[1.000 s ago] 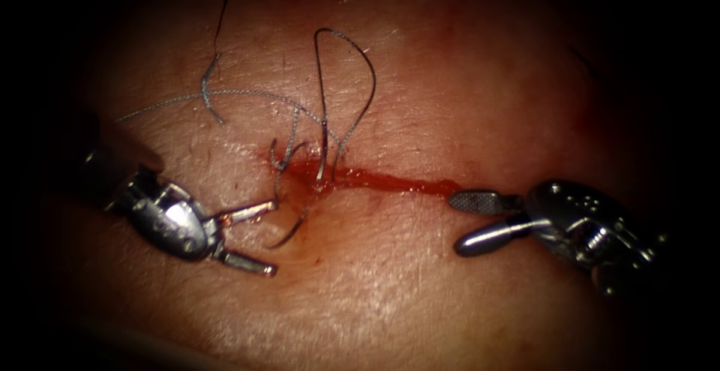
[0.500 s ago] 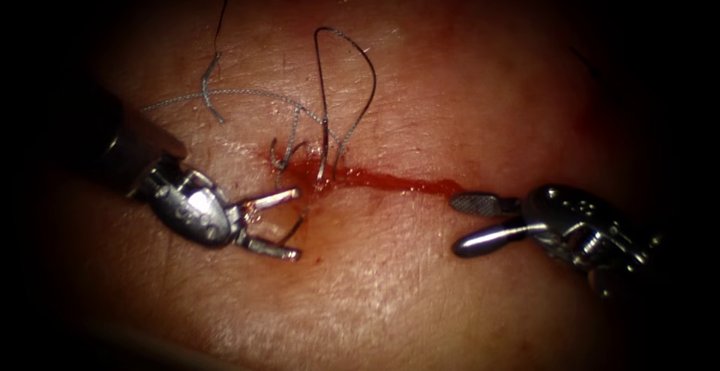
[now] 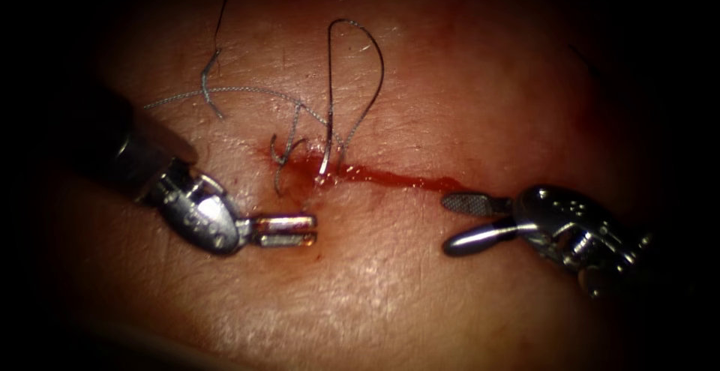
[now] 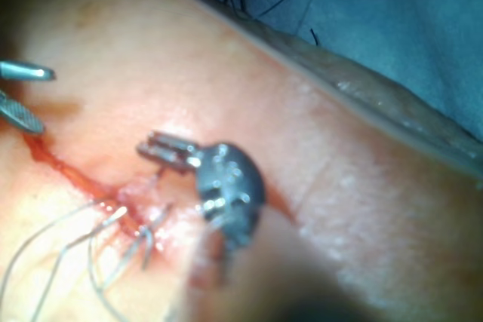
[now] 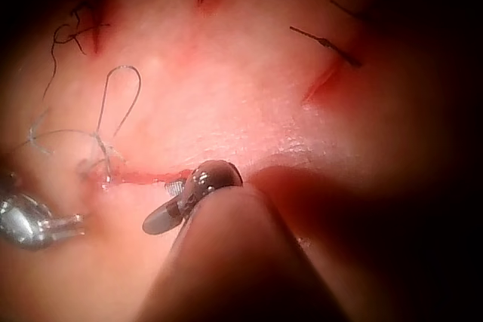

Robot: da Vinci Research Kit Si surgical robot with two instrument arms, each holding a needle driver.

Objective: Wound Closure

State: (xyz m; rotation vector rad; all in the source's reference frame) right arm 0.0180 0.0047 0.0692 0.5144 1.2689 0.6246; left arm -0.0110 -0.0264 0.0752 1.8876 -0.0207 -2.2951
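The cut runs across the tissue, wet with red fluid. My left tool is just below the cut's left end, its jaws shut on the needle's tip where it comes out of the tissue. The needle's bright rear part stands in the cut's upper edge, and its middle is buried. Dark thread loops up from there. My right tool rests by the cut's right end, jaws wide open and holding nothing. The left tool is also in its wrist view, and the right tool in its own.
Grey braided thread and short cut ends lie up and left of the cut. Other stitched cuts mark the tissue farther off. A blue drape lies past the tissue's edge.
My left tool moved right with open jaws, came around the needle tip sticking out below the cut, and shut on it. The thread loop shifted slightly right. The right tool barely moved.
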